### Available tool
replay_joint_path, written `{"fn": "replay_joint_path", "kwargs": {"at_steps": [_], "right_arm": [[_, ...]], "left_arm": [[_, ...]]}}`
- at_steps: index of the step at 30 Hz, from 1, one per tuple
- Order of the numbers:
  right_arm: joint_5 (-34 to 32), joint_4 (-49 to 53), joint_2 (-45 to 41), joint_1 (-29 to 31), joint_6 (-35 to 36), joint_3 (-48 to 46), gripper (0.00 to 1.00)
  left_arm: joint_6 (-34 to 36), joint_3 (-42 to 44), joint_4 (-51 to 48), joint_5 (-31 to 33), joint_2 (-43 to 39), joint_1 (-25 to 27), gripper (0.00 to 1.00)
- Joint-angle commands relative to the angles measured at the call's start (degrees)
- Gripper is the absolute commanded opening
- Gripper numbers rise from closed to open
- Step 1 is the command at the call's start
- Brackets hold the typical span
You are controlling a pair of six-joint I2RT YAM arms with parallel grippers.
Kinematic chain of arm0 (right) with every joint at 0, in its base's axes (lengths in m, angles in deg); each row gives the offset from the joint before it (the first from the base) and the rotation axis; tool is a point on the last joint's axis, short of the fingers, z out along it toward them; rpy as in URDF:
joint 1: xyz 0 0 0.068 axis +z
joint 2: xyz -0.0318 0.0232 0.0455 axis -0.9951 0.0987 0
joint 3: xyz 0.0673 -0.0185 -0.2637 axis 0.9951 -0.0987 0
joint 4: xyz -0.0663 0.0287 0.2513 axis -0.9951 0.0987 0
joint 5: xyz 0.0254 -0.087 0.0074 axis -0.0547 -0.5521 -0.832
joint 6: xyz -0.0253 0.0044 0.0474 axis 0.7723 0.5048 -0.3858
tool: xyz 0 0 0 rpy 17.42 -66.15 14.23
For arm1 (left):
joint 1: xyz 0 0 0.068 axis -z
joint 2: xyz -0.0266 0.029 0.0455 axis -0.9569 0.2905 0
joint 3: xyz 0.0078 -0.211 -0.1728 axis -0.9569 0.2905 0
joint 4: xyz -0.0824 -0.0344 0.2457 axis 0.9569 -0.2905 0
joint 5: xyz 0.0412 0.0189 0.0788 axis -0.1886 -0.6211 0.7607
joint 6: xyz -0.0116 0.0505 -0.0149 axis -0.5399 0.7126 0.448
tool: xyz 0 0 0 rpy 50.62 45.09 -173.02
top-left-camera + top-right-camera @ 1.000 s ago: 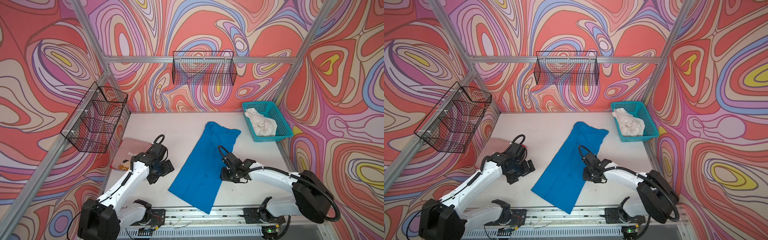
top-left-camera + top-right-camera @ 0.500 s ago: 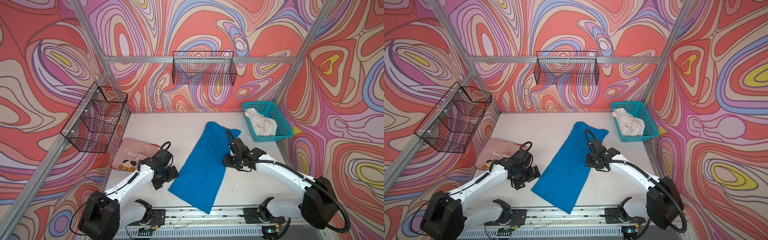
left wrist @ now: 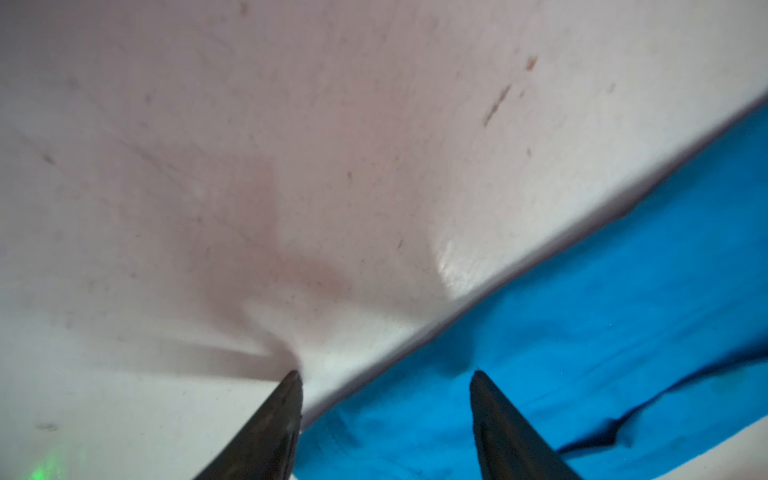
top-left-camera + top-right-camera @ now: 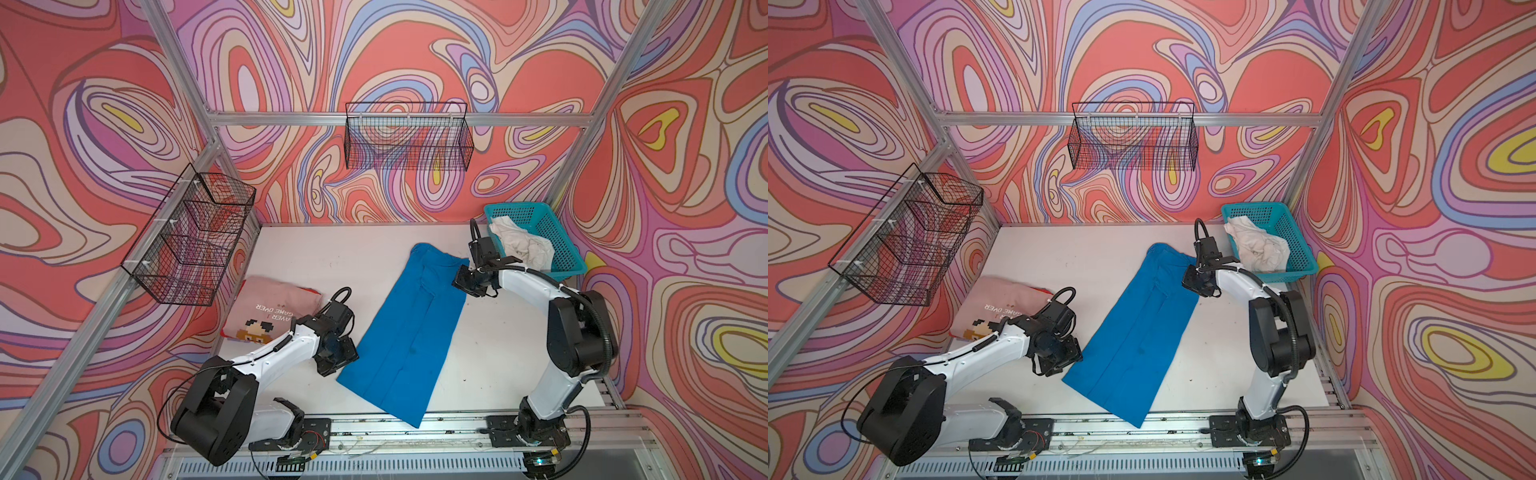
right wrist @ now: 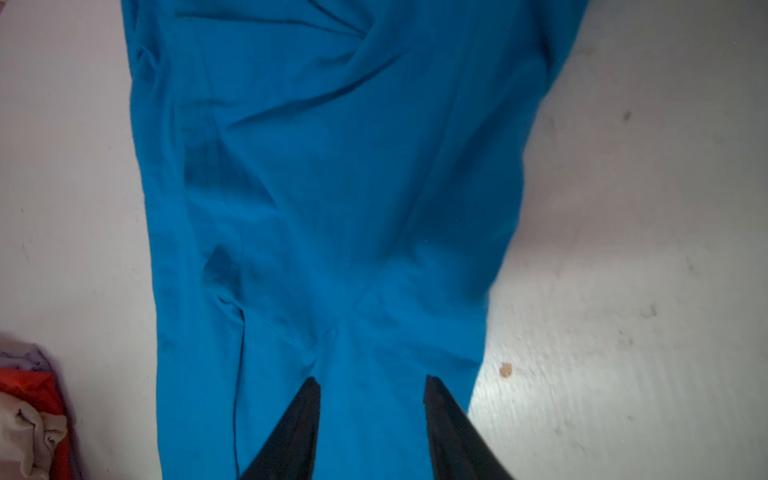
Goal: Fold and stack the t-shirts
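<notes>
Newly reached at each end, the blue t-shirt [image 4: 409, 332] lies as a long narrow strip slanting across the middle of the white table [image 4: 316, 257]. The left gripper [image 3: 384, 374] has come to the near hem corner and stands half open astride the cloth edge, holding nothing. The right gripper [image 5: 372, 380] has swung to the strip's far end, part open too, tips on puckered cloth, not clamped. Each should pinch every layer before lifting together. A folded pink t-shirt [image 4: 270, 307] sits left; an off-white t-shirt [image 4: 523, 245] fills a teal basket [image 4: 515, 205]. Swirl-patterned walls [image 4: 415, 50] carry wire baskets [image 4: 407, 141].
</notes>
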Motion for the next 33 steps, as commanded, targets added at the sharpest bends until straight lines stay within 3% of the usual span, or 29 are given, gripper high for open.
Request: {"fn": "replay_joint_path", "kwargs": {"at_steps": [1, 12, 21, 27, 33], "right_arm": [[0.21, 0.11, 5.99, -0.23, 0.94, 4.36, 0.43], [0.48, 1.77, 20.66, -0.1, 2.63, 17.73, 0.42], [0.48, 8.26, 33.26, 2.61, 8.11, 32.3, 0.44], [1.05, 10.82, 31.07, 4.76, 10.72, 37.31, 0.46], [-0.07, 9.55, 18.19, 5.26, 10.48, 33.16, 0.53]], "left_arm": [[-0.72, 0.87, 0.4, -0.06, 0.25, 0.84, 0.58], [-4.5, 5.79, 3.18, -1.06, -0.4, 3.13, 0.49], [-12.79, 8.95, 7.63, -0.38, 1.28, 11.76, 0.51], [-18.14, 8.98, 11.92, 0.0, 5.58, 18.67, 0.52], [-21.66, 9.35, 14.76, 0.38, 6.85, 22.63, 0.56]]}}
